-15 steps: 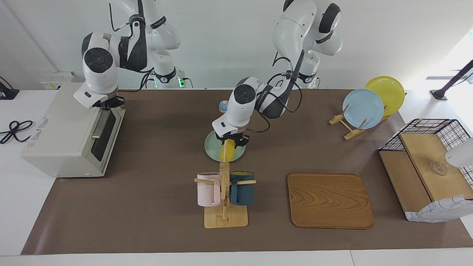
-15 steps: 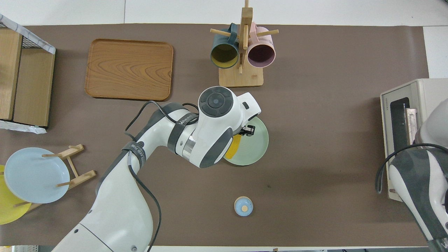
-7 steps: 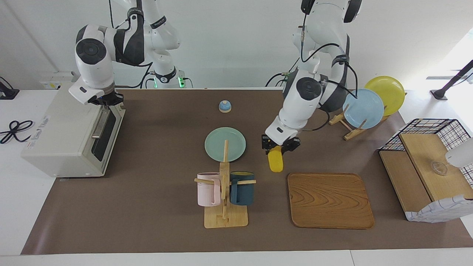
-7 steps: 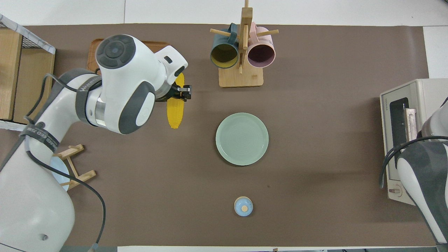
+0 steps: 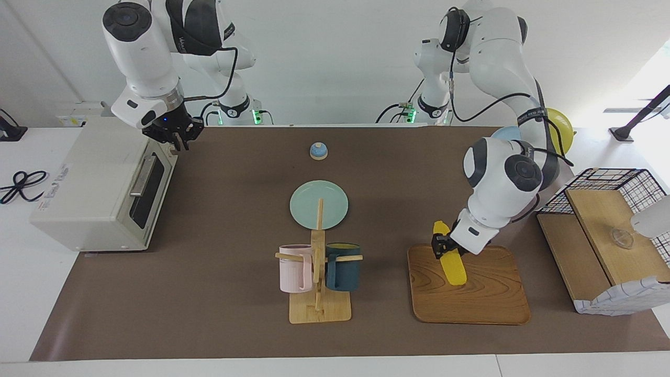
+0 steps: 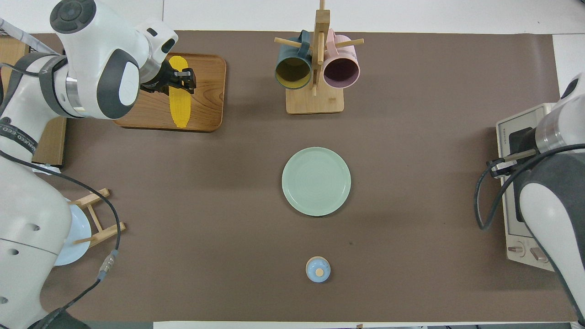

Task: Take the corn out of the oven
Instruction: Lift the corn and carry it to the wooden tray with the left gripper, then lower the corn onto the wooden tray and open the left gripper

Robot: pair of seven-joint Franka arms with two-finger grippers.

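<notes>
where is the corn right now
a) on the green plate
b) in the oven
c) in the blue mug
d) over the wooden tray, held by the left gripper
d: the left gripper is shut on the corn, which is over the wooden tray; whether it touches the tray is unclear.

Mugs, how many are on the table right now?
2. A pink mug and a dark blue mug hang side by side on the wooden mug stand. No others show.
</notes>
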